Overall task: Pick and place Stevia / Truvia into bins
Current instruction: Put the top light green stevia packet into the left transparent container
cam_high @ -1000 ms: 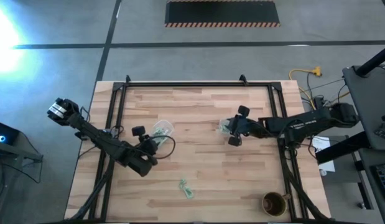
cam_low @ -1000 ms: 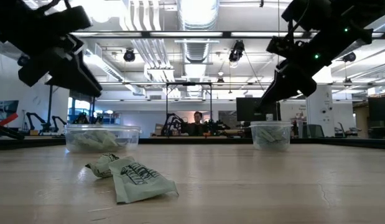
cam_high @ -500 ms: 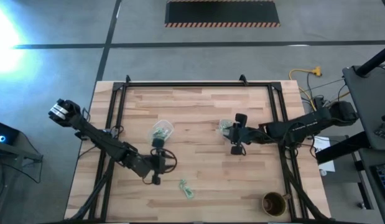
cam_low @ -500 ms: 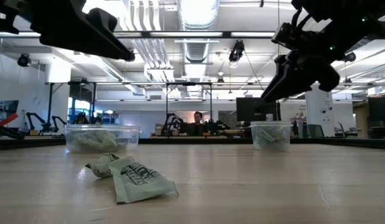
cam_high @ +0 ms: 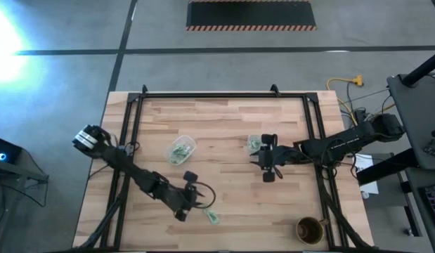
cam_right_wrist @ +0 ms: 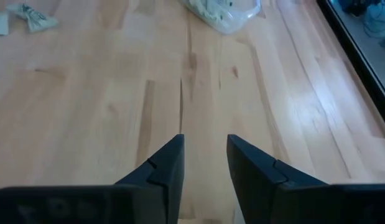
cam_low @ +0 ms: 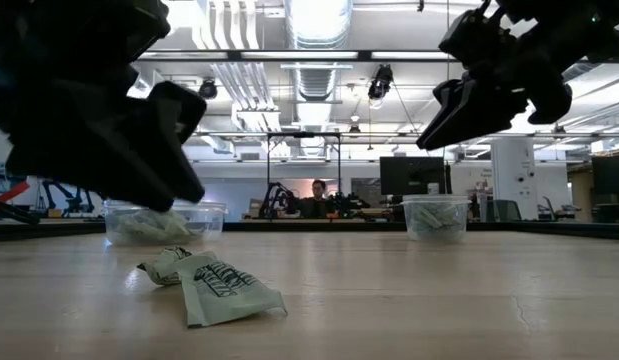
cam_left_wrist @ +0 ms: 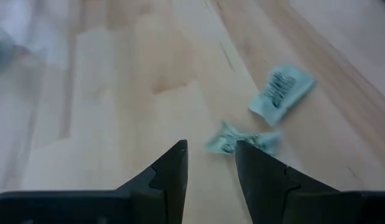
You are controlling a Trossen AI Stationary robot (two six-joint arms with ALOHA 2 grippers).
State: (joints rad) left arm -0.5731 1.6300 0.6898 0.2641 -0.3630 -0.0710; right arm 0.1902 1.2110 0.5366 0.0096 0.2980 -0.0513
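Two clear bins point(cam_high: 180, 150) point(cam_high: 255, 144) sit mid-table, each holding green packets, well apart from one another. Beside the smaller bin hangs the right gripper point(cam_high: 267, 164), fingers parted and empty. Near the front edge, the left gripper point(cam_left_wrist: 209, 163), slightly open and empty, hovers just short of two loose Stevia packets point(cam_left_wrist: 281, 92) point(cam_left_wrist: 241, 138), one crumpled, one flat.

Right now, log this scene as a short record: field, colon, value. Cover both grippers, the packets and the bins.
left gripper: open, empty, above the table close to the loose packets
right gripper: open, empty, near the right bin
loose packets: two on the wood, one crumpled, one flat
left bin: holds packets
right bin: holds packets
brown cup: near the table's right corner, untouched
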